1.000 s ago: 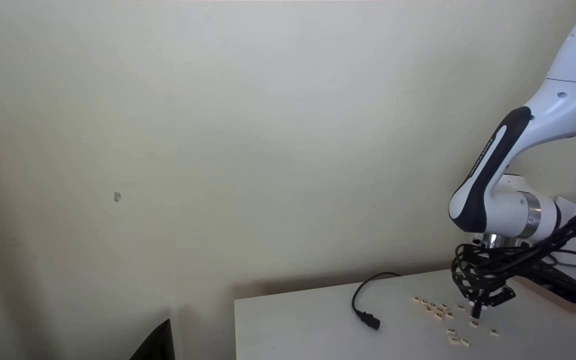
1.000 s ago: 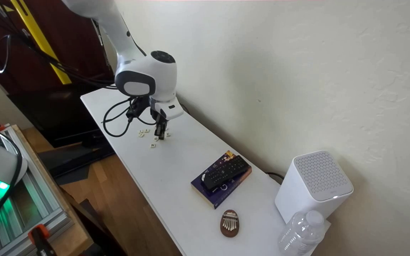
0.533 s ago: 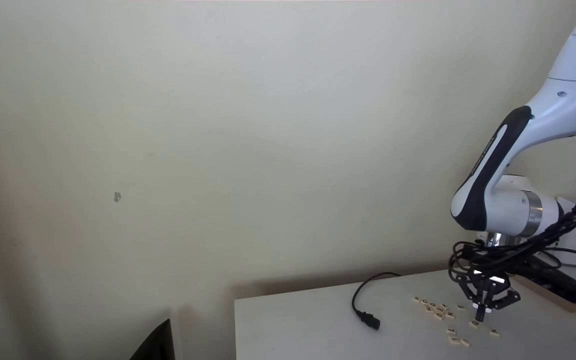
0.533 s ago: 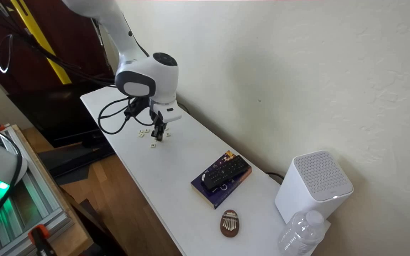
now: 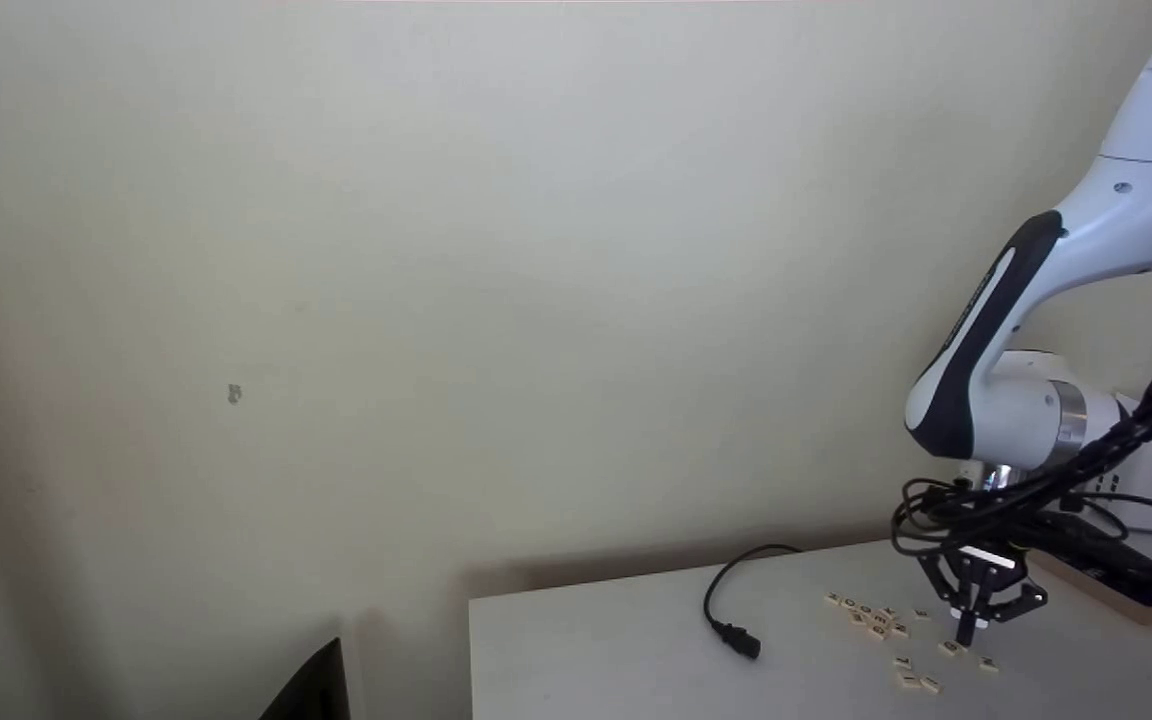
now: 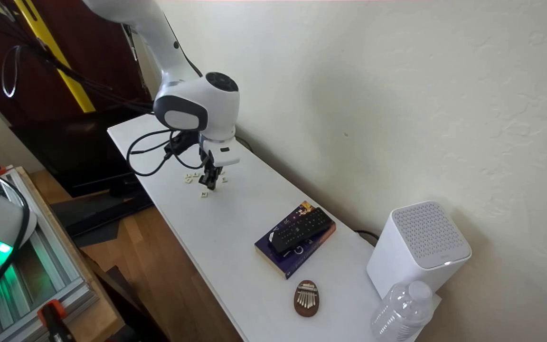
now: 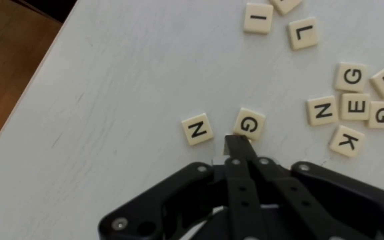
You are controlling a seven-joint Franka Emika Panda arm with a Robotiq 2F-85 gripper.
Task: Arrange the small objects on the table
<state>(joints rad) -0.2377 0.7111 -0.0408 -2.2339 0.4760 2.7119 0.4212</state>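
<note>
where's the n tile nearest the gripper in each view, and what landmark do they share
In an exterior view: N tile low at right, just below and right of the gripper; letter unclear, matched by position.
In an exterior view: N tile left of centre, just below and left of the gripper.
In the wrist view: N tile near the centre, left of a G tile.
Shared landmark: the shut gripper, in all three.

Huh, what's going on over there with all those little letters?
A robot arm seems to be arranging letter tiles on a white table. Its pincer is shut, pointing down right by a G tile; whether it touches that tile, I can't tell. A loose N tile lies close by. Several others lie bunched together, and a few sit apart.
</note>
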